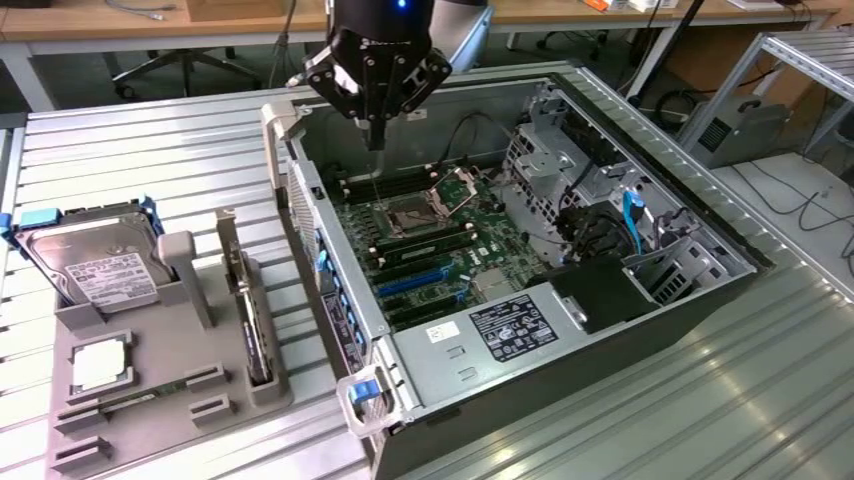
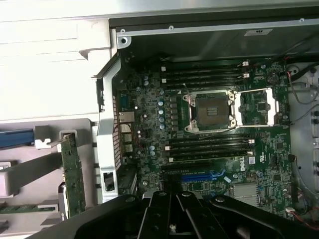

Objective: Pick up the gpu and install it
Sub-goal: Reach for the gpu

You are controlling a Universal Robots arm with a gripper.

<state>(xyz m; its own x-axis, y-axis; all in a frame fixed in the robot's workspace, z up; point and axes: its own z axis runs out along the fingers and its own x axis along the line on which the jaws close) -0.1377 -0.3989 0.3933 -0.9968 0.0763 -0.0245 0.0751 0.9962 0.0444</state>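
Observation:
The gpu [image 1: 248, 300] stands on its long edge in a slot of the grey holder tray [image 1: 174, 400], at the exterior view's left of the open computer case [image 1: 534, 250]. In the wrist view the gpu [image 2: 74, 174] shows its green board edge-on beside the case wall. My gripper [image 1: 378, 135] hangs above the far end of the motherboard [image 1: 427, 240], well away from the gpu, with its fingers shut together and nothing in them. In the wrist view the gripper [image 2: 172, 211] points down over the board near the blue expansion slots [image 2: 199, 177].
The tray also carries a silver hard drive [image 1: 94, 262], a CPU chip [image 1: 100, 365] and a thin RAM stick [image 1: 134, 400]. Inside the case lie the open CPU socket [image 2: 212, 112], a drive cage [image 1: 561, 160] and cables [image 1: 627, 225]. The case wall [image 1: 300, 230] stands between tray and board.

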